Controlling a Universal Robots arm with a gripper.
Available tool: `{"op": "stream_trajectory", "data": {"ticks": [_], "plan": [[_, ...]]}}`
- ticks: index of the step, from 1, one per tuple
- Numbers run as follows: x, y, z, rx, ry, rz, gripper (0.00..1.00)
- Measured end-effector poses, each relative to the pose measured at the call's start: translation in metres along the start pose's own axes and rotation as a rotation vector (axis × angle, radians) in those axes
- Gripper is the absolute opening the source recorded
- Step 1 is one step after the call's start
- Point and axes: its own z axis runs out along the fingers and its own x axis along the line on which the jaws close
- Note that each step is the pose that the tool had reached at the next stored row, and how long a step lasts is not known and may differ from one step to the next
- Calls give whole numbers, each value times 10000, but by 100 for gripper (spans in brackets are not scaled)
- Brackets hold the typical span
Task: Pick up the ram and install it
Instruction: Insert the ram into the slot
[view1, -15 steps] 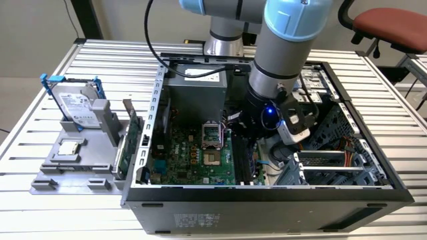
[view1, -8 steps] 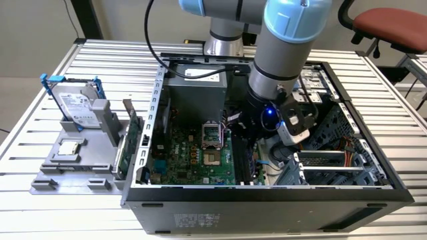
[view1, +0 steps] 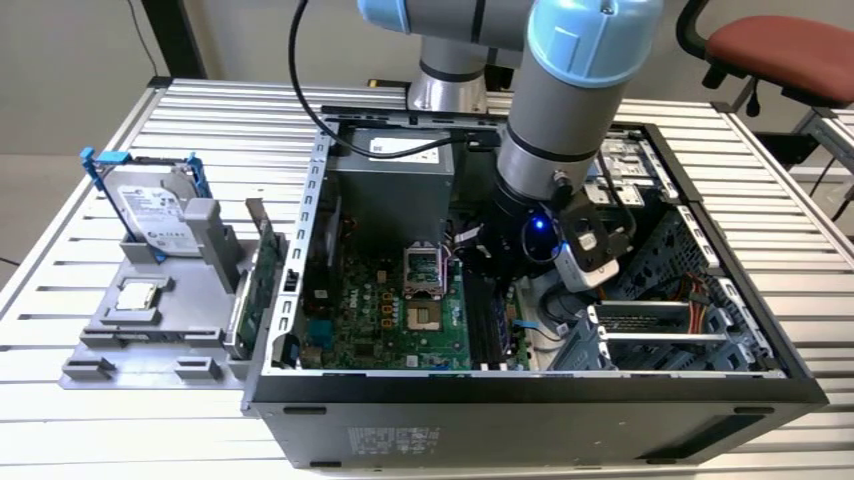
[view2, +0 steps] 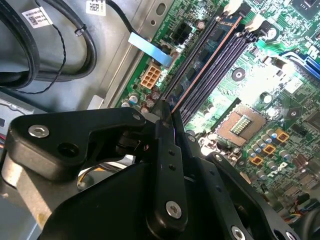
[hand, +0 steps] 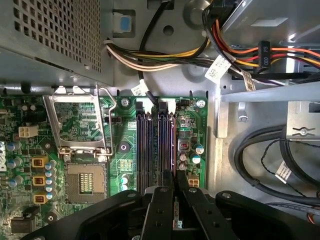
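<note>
The ram (hand: 173, 150) is a thin dark stick seen edge-on, standing in line with the outermost memory slot on the green motherboard (hand: 130, 150). In the second wrist view the ram (view2: 205, 62) runs from my fingers to the white slot latches (view2: 245, 17). My gripper (hand: 175, 187) has its two black fingers (hand: 160, 210) pressed on either side of the stick's near end, so it is shut on it. In the exterior view my arm's wrist (view1: 534, 235) reaches down into the open computer case (view1: 534, 385) over the slots.
A CPU socket (hand: 85, 182) with its raised metal frame lies beside the slots. Bundled power wires (hand: 165, 57) and thick black cables (hand: 270, 160) run close by. Outside the case at the exterior view's left, a grey stand (view1: 134, 340) holds a silver hard drive (view1: 147, 215) and a green card (view1: 260, 270).
</note>
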Motion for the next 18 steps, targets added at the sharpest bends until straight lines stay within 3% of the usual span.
{"op": "stream_trajectory", "data": {"ticks": [6,18], "plan": [[0,0,57,-2,-1,0,0],[1,1,81,-2,0,226,0]]}}
